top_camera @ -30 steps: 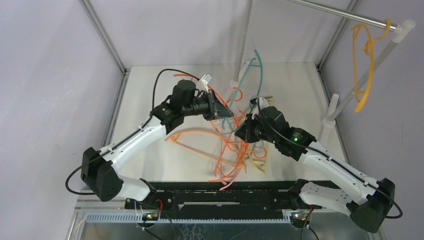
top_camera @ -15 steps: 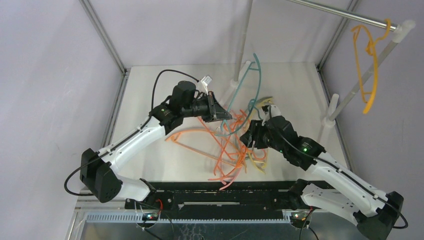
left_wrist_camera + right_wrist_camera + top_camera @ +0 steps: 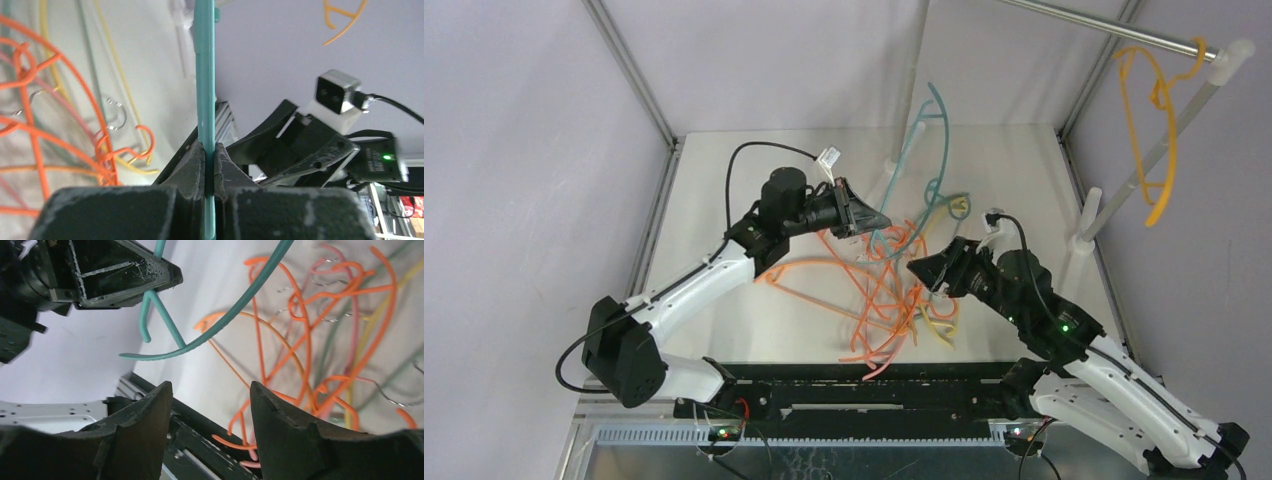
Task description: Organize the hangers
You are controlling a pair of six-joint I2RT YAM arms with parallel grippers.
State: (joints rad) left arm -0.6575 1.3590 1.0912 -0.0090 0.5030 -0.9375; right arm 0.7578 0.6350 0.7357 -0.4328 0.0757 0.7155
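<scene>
**Top view:** The left gripper [image 3: 871, 222] holds a thin teal plastic hanger [image 3: 945, 135] above the middle of the white table [image 3: 714, 190], the hanger's curve rising toward the far side. The right gripper [image 3: 922, 268] hangs just right of it. A tangle of orange, yellow and pink plastic hangers [image 3: 879, 300] lies on the table below both. One yellow-orange hanger [image 3: 1169, 170] hangs from the steel rail [image 3: 1104, 25] at far right.

**Left wrist:** The left gripper [image 3: 209, 150] is clamped tight on the teal plastic hanger [image 3: 205, 75], with the tangle [image 3: 30, 75] on the left.

**Right wrist:** The right gripper [image 3: 207, 405] is spread wide and holds nothing. The teal plastic hanger [image 3: 240, 305] crosses just beyond it.
</scene>
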